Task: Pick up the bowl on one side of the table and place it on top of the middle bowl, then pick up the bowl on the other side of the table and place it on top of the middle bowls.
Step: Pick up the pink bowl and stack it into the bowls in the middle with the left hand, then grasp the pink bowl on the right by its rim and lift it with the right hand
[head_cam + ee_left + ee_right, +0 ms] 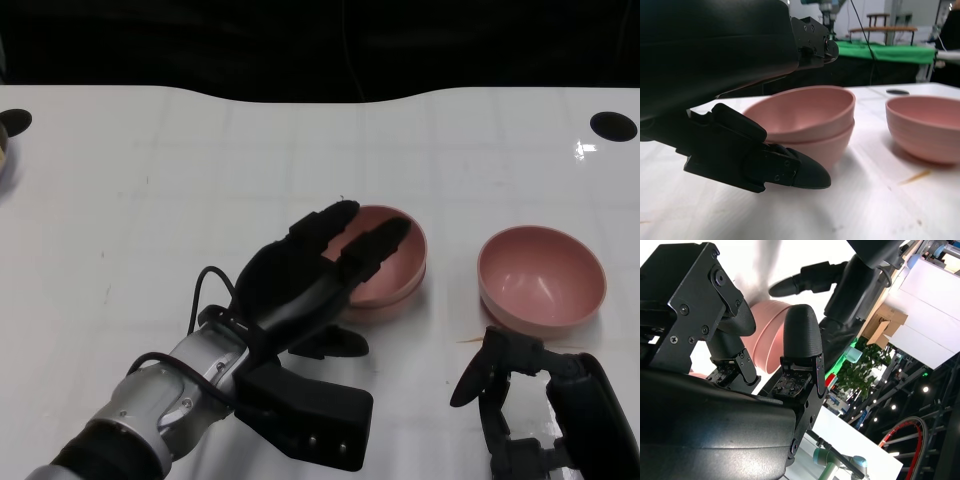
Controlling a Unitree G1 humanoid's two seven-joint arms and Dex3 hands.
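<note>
Black left hand point(305, 280) spread over stacked bowls point(400, 275).

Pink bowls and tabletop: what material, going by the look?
Stacked bowls and single bowl: likely plastic or melamine, matte pink, with soft sheen, fine ridges on the outside; ceramic not ruled out. Table: smooth glossy white, probably laminate, given the glare spot and faint reflections.

Two stacked pink round plastic bowls point(395, 272), a single pink round plastic bowl point(541, 277), glossy white table point(150, 200), black many-fingered hands point(300, 280)
</note>
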